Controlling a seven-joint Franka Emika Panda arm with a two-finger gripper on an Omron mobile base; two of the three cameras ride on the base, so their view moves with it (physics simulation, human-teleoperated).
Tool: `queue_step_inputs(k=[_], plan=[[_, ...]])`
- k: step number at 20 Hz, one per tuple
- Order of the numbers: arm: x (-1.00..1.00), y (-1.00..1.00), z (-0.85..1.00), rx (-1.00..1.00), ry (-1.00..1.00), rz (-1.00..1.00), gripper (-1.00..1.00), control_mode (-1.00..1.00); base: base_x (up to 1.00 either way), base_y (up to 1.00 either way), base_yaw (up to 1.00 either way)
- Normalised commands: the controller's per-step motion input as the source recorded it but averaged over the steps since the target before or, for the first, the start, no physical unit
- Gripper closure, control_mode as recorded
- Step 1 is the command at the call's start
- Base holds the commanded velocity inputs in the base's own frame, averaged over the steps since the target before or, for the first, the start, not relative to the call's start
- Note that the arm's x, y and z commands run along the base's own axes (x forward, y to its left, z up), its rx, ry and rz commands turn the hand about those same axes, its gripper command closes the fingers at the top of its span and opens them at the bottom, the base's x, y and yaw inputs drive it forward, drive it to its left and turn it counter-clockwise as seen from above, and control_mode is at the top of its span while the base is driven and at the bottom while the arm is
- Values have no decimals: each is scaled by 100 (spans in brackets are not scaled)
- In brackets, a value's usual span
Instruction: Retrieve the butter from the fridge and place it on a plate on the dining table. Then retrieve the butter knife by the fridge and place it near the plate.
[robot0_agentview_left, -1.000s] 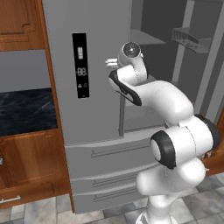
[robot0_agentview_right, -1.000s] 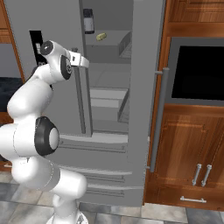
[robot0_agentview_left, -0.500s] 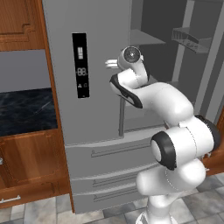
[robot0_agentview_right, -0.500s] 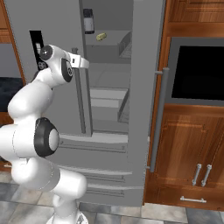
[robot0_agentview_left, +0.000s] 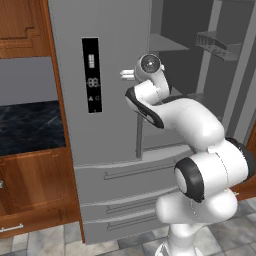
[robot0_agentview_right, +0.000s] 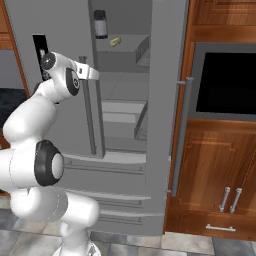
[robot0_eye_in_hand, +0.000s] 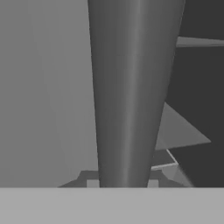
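Cupboards (robot0_agentview_left: 22, 22) in brown wood sit at my far left in the left base view, with a black marbled worktop (robot0_agentview_left: 30, 125) below them. Next comes the fridge (robot0_agentview_left: 112, 45), its left door just starting to open and carrying the black display panel (robot0_agentview_left: 92, 82). My arm reaches up to that door's vertical bar handle (robot0_eye_in_hand: 131, 92); in the hand view the bar runs straight up the middle, very close. The gripper (robot0_agentview_left: 127, 75) is at the handle and I read it as nearly closed around the bar, though the fingertips themselves are hard to make out.

Further right, the fridge's right door (robot0_agentview_right: 170, 95) stands open. In the right base view I see the butter (robot0_agentview_right: 115, 42), a small pale yellow stick, lying on the upper shelf inside, just beside a dark jar (robot0_agentview_right: 100, 23) with a pale label. Right of the fridge is a black oven window (robot0_agentview_right: 225, 82) set in wooden cabinets (robot0_agentview_right: 220, 175).
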Motion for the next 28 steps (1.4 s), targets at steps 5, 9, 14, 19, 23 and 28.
queue_step_inputs(k=[5, 9, 14, 19, 23, 28], plan=[[-48, 71, 28, 0, 12, -9, 100, -100, 0, 0, 0], [-40, 84, 30, 0, 17, -18, 100, -100, 0, 0, 0], [-56, 93, 18, 0, 9, -20, 100, -100, 0, 0, 0], [-65, 100, 3, 0, 0, -19, 100, -100, 0, 0, 0], [-63, 100, 4, 0, 0, -17, 100, -100, 0, 0, 0], [-47, 95, 1, -2, 5, -12, 100, -100, 0, 0, 0]])
